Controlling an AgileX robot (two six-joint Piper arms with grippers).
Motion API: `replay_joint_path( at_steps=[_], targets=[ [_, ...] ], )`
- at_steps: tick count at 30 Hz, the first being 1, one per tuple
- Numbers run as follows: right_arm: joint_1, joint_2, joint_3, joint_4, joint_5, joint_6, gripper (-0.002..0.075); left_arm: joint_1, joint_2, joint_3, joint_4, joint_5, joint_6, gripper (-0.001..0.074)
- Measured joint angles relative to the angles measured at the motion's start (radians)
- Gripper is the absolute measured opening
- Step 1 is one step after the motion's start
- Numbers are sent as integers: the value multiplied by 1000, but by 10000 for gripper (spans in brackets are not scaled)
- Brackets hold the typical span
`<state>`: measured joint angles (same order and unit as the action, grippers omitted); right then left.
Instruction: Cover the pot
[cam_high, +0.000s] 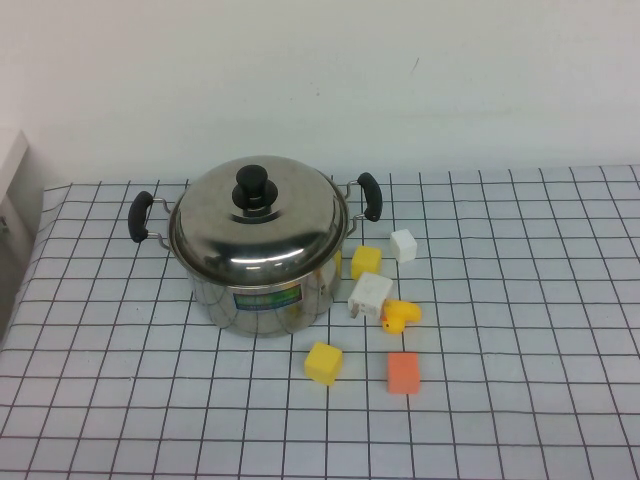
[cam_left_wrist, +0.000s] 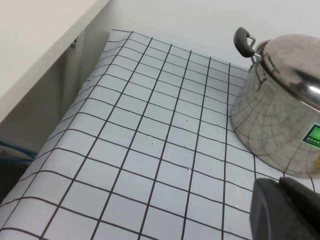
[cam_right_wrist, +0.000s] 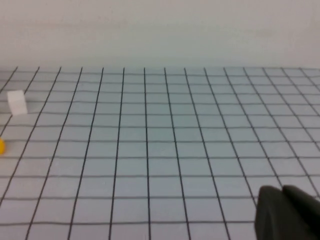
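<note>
The shiny steel pot (cam_high: 262, 300) stands at the table's middle left, with black side handles and a blue-green label. A domed steel lid (cam_high: 260, 225) with a black knob (cam_high: 253, 187) sits on top of it. Neither arm appears in the high view. In the left wrist view the left gripper (cam_left_wrist: 280, 187) is shut and holds nothing, low over the table beside the pot (cam_left_wrist: 272, 130) and apart from it. In the right wrist view the right gripper (cam_right_wrist: 282, 192) is shut and holds nothing, over bare checked cloth far from the pot.
Small toys lie right of the pot: two yellow blocks (cam_high: 366, 261) (cam_high: 323, 362), a white cube (cam_high: 403, 245), a white block (cam_high: 370, 296), a yellow duck (cam_high: 400, 316) and an orange block (cam_high: 403, 372). A white shelf (cam_left_wrist: 35, 45) borders the table's left edge.
</note>
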<state>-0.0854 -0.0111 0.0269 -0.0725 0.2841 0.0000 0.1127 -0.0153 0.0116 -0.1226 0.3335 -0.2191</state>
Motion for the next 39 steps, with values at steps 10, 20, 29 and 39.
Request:
replay_joint_path(
  at_steps=[10,20,29,39],
  targets=[
    [58,0,-3,0,45,9,-2,0,0,0,0,0,0,-3],
    [58,0,-6,0,50,9,-2,0,0,0,0,0,0,-3],
    [58,0,-6,0,50,9,-2,0,0,0,0,0,0,-3],
    [58,0,-6,0,50,9,-2,0,0,0,0,0,0,-3]
  ],
)
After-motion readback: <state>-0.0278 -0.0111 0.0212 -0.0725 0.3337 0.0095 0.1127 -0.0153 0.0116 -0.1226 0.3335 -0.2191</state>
